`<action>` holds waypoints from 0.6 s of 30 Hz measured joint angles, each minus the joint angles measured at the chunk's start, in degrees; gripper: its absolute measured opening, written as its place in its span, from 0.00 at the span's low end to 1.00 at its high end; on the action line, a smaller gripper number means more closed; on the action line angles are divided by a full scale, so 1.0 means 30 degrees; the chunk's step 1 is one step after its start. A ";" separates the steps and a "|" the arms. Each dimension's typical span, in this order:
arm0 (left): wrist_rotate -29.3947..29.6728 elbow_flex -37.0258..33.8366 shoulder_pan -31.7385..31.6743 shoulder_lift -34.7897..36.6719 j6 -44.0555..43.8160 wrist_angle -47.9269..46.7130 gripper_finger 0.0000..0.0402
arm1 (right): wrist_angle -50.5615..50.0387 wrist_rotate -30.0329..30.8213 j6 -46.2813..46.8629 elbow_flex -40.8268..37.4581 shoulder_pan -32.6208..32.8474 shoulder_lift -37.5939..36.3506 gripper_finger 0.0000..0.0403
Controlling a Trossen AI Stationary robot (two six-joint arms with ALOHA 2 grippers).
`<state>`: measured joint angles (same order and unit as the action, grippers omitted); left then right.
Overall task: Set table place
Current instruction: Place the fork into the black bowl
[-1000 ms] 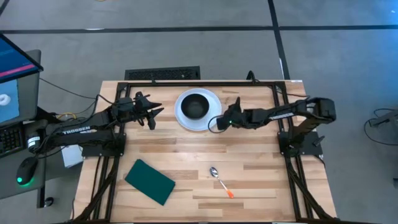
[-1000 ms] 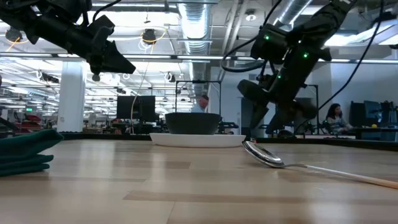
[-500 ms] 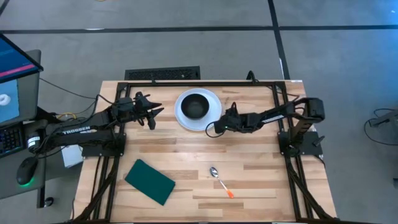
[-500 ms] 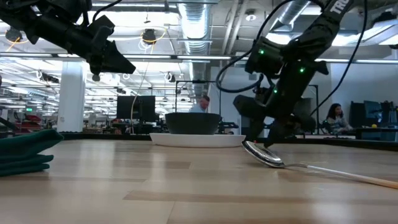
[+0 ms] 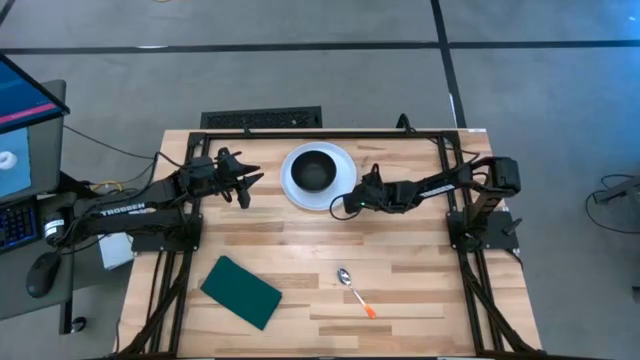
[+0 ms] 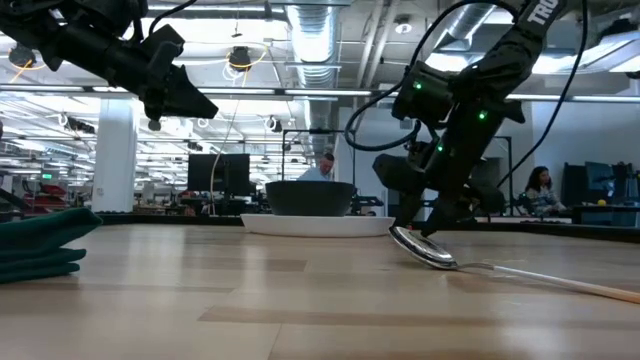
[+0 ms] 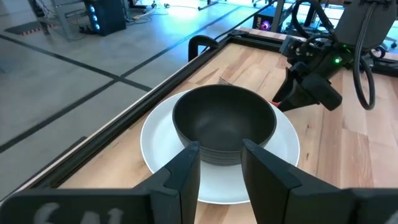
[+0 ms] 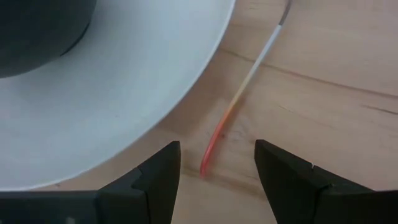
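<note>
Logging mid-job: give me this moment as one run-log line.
right claw open, low, straddling orange-handled utensil beside plate | left claw open, hovering left of plate | spoon untouched

My overhead camera looks straight down on the whole table (image 5: 400, 290). The low one sits at tabletop height, facing level into the room. My 2 wrist cameras look forward past my fingers, close in. All 4 views share the white plate (image 5: 340, 180) (image 6: 315, 226) (image 7: 280, 168) (image 8: 124, 93).
</note>
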<state>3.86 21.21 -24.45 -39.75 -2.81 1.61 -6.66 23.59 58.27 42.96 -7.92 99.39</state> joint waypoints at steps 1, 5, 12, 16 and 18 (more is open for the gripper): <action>0.0006 0.0000 -0.0006 -0.0001 0.0000 0.0000 0.26 | -0.0024 -0.0068 -0.0073 0.0000 0.0001 0.0000 0.58; 0.0000 0.0000 -0.0004 -0.0005 0.0000 0.0000 0.26 | -0.0068 -0.0100 -0.0098 -0.0007 0.0131 0.0007 0.58; 0.0000 0.0000 0.0000 -0.0003 0.0000 0.0000 0.26 | -0.0177 -0.0202 -0.0084 -0.0029 0.0115 0.0029 0.52; 0.0000 0.0000 -0.0003 -0.0007 0.0000 0.0000 0.26 | -0.0252 -0.0194 -0.0076 -0.0051 0.0109 0.0029 0.45; 0.0000 0.0000 0.0000 -0.0007 0.0000 0.0000 0.26 | -0.0260 -0.0187 -0.0076 -0.0058 0.0109 0.0036 0.41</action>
<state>3.86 21.21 -24.45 -39.77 -2.81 1.61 -7.44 23.03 58.04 42.78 -7.60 99.50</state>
